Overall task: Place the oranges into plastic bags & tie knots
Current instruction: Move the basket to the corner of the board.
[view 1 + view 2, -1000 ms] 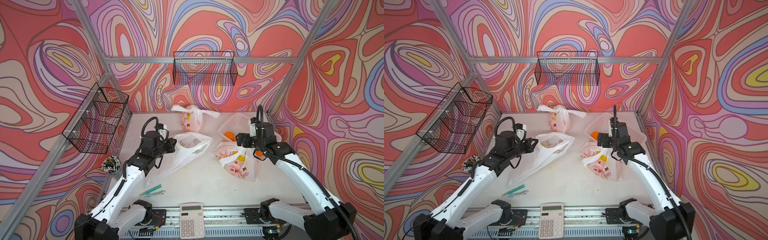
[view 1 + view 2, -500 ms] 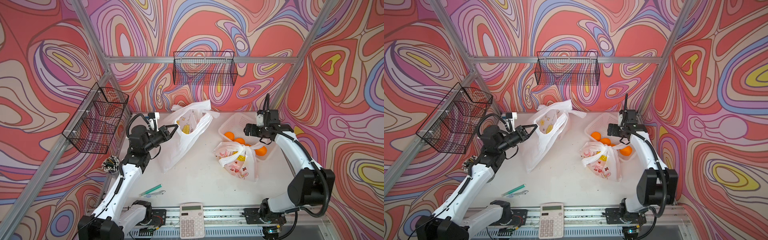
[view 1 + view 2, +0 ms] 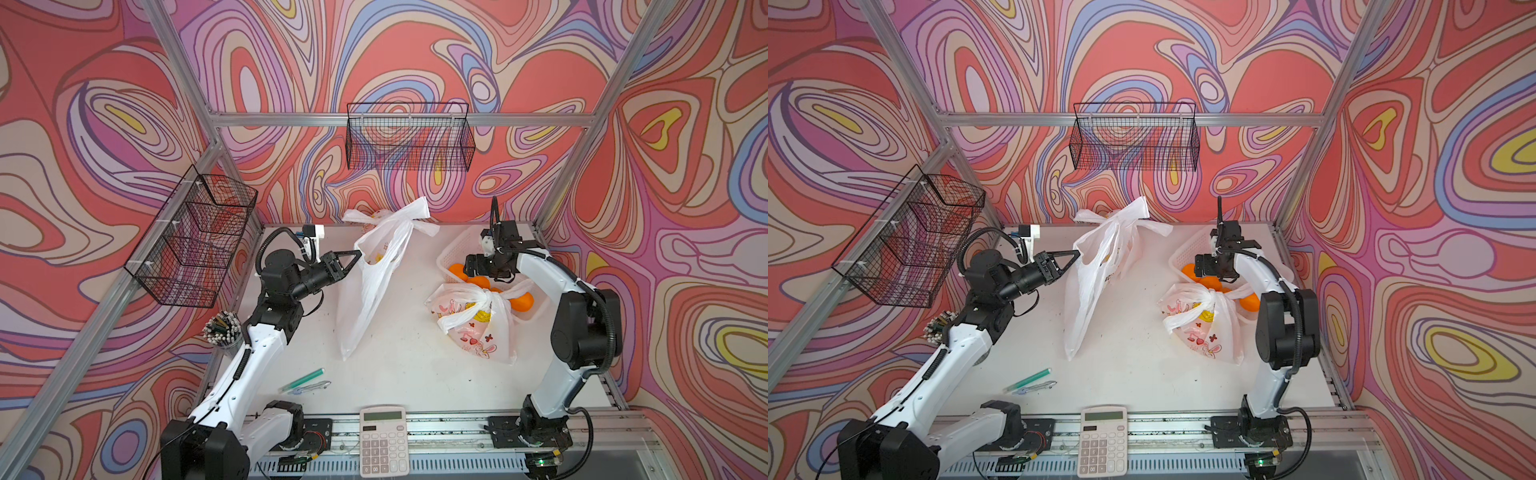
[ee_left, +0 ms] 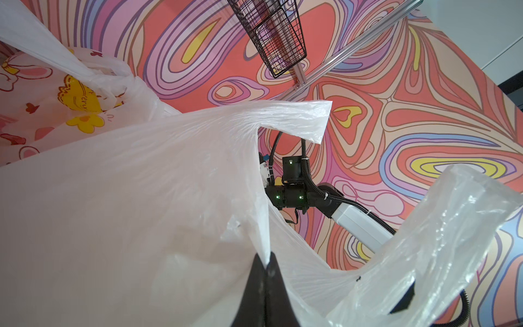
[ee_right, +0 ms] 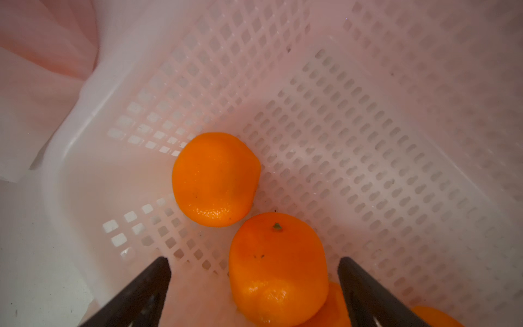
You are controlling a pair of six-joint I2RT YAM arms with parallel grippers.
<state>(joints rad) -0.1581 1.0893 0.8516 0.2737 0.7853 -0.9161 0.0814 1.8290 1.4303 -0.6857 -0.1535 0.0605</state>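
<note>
Black jaws on the right gripper (image 5: 254, 262); between them a bright orange (image 5: 277, 269) with a green stem speck, past the tips a second orange (image 5: 215, 179), both in a white basket (image 5: 368, 141) gridded with holes. Black jaws on the left gripper (image 4: 266, 259) too, pinching a milky-white plain bag (image 4: 127, 212). The tied bag (image 3: 478, 332) shows pink rabbits, small red figures, a yellow patch.

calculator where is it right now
In both top views the calculator lies at the front-centre edge of the table, slightly right of the green pen.
</note>
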